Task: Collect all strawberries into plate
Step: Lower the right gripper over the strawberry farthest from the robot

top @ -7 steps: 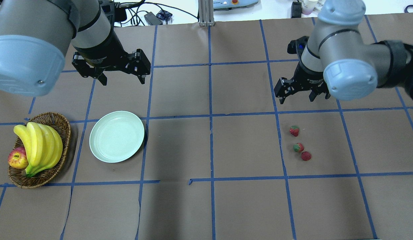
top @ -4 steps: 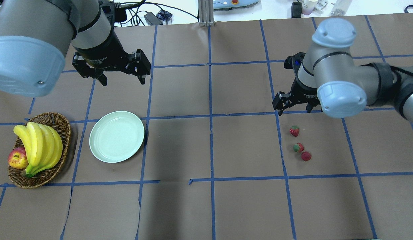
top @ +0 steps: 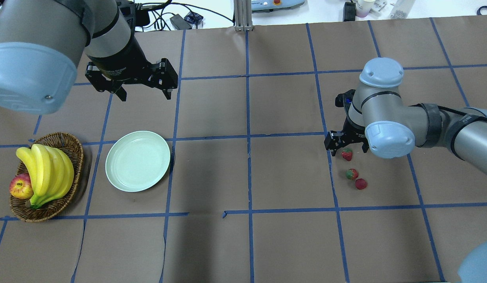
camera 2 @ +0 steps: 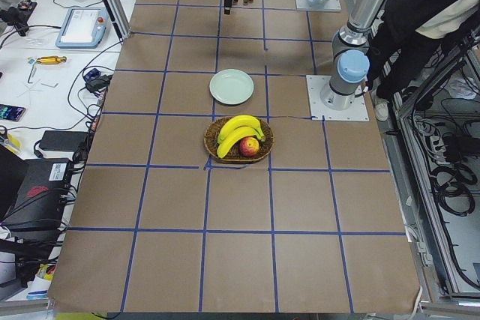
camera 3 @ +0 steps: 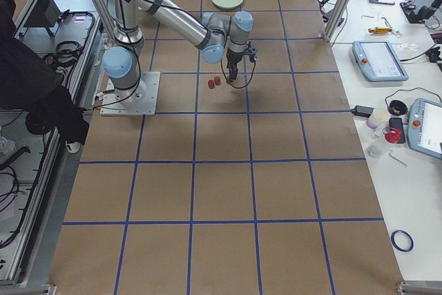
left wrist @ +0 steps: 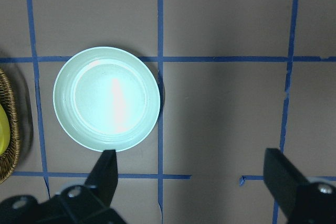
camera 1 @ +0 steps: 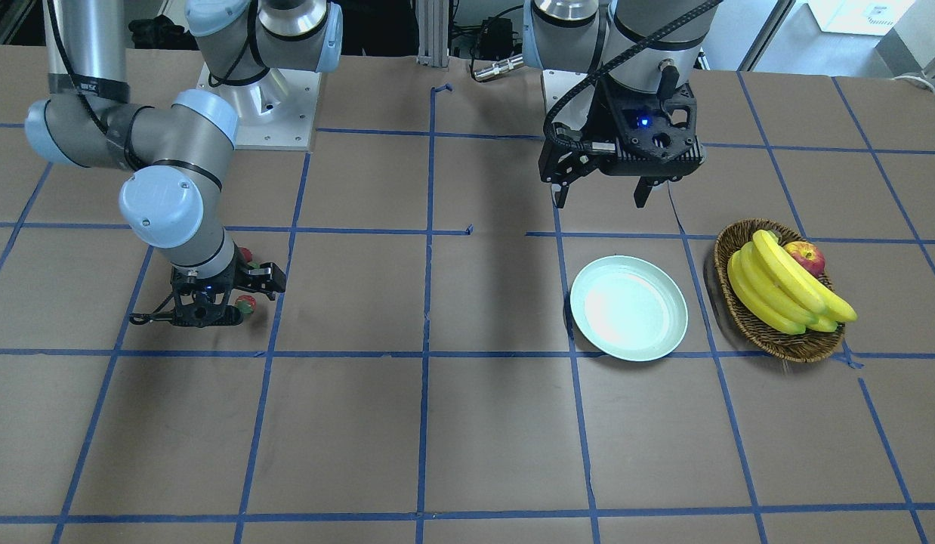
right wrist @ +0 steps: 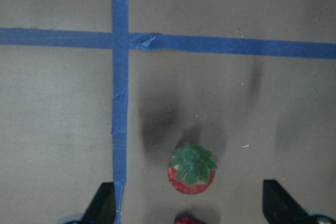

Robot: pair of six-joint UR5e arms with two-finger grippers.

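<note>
Three strawberries lie in a loose line on the right of the table: one (top: 347, 154), one (top: 351, 173) and one (top: 360, 184). My right gripper (top: 345, 146) is open and low over the farthest one. In the right wrist view that strawberry (right wrist: 191, 174) lies between the two fingers (right wrist: 103, 203), cap up; a second one (right wrist: 186, 220) peeks in at the bottom edge. The front view shows the gripper (camera 1: 214, 302) beside a berry (camera 1: 245, 304). The pale mint plate (top: 137, 161) sits empty at the left. My left gripper (top: 144, 95) hangs open above and behind it; the plate also shows in the left wrist view (left wrist: 106, 98).
A wicker basket (top: 72, 143) with bananas (top: 47, 173) and an apple (top: 21, 186) stands left of the plate. Blue tape lines grid the brown table cover. Cables and devices lie beyond the far edge.
My right arm has come down and toward me, bringing its open gripper from behind the strawberries to over the farthest one. The left arm and the berries have not moved.
</note>
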